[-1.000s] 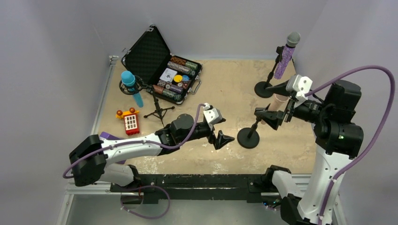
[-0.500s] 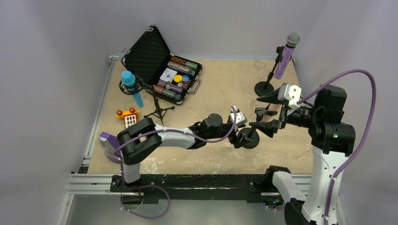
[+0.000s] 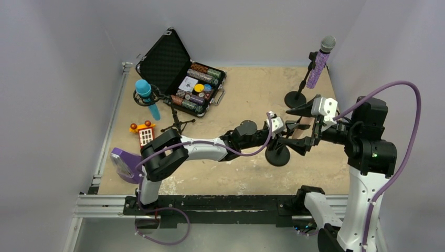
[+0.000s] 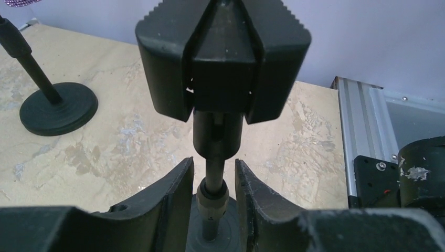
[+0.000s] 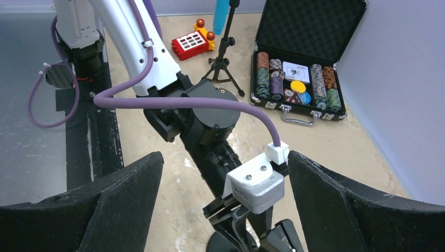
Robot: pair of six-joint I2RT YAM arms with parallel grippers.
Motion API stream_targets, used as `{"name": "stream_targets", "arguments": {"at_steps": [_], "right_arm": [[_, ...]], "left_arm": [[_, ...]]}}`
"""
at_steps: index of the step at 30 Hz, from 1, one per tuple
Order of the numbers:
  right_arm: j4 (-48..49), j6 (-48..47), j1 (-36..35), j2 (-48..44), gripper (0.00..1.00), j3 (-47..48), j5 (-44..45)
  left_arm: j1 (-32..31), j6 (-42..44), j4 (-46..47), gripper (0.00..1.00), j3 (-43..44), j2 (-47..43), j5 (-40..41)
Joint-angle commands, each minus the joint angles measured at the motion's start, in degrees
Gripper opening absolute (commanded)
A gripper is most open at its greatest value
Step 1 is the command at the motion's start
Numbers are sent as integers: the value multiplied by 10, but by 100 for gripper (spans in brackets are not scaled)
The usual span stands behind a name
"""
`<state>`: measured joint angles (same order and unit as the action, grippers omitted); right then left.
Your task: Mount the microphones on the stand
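A glittery purple microphone (image 3: 320,63) with a grey mesh head sits clipped in the back-right stand (image 3: 295,98). A blue microphone (image 3: 147,97) hangs in the clip of a tripod stand (image 3: 177,123) at the left. The near stand (image 3: 277,156) has a round black base. Its black clip (image 4: 223,63) is at the top of the left wrist view. My left gripper (image 3: 287,135) (image 4: 213,163) straddles this stand's pole (image 4: 212,202), its fingers narrowed with slim gaps on both sides. My right gripper (image 3: 293,128) (image 5: 224,157) stands wide open just right of the stand, facing the left wrist.
An open black case of poker chips (image 3: 181,73) lies at the back left. A red toy block (image 3: 146,135) sits beside the tripod, and a purple object (image 3: 123,163) lies at the table's left front edge. Grey walls close in on both sides.
My left arm swung right to the near stand and its jaws narrowed around the pole. The right gripper shifted slightly left and stayed open.
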<state>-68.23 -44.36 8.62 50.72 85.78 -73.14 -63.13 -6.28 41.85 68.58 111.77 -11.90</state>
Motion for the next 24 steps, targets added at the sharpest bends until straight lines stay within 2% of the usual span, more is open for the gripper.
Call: {"name": "stream_targets", "arguments": {"at_steps": [1,5,6,10,18,24], "right_arm": [[12,6,-2,-2,92,-1,-20],[12,7,-2,-3,92,-2,-22],[12,7,-2,-3,92,-4,-23],[12,8,-2,-6,92,-7,-23],[11,9,-1,-11,92,-6,-25],[4,4,-1,-14,92,0,-33]], "left_arm": [[-2,19,7,38,42,12,-1],[-2,23,-4,39,59,22,-5],[-2,24,-5,34,62,24,-8],[-2,24,-5,0,65,24,-12],[21,47,18,0,-18,-52,51],[111,33,12,0,-83,-117,80]]}}
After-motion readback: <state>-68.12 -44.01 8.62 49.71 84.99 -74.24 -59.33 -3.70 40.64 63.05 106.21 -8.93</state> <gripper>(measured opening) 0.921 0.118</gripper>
